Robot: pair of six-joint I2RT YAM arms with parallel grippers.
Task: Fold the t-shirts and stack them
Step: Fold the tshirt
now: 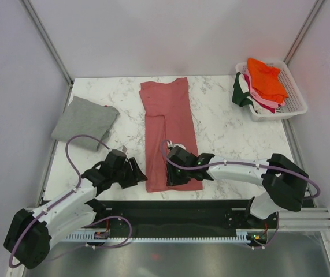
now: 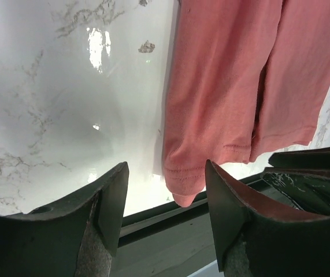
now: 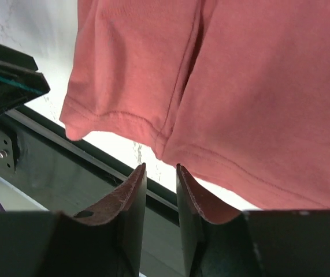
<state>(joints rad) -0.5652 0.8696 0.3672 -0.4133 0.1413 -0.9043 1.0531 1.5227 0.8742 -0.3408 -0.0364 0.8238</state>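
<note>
A dusty salmon-pink t-shirt (image 1: 167, 124) lies folded into a long strip down the middle of the marble table; its near hem reaches the table's front edge. My left gripper (image 1: 138, 172) is just left of that hem's near-left corner. In the left wrist view it (image 2: 166, 193) is open, and the shirt's corner (image 2: 182, 184) lies just beyond the fingertips, not gripped. My right gripper (image 1: 170, 173) hovers over the near hem. Its jaws (image 3: 160, 173) stand narrowly open with nothing between them, and the pink shirt's hem (image 3: 211, 156) lies just past the tips. A folded grey t-shirt (image 1: 85, 122) lies at the left.
A white slatted basket (image 1: 296, 107) at the back right holds orange (image 1: 266, 78), pink, white and dark green shirts. A black rail (image 1: 176, 210) runs along the table's front edge under both grippers. Grey walls close in the table's sides and back.
</note>
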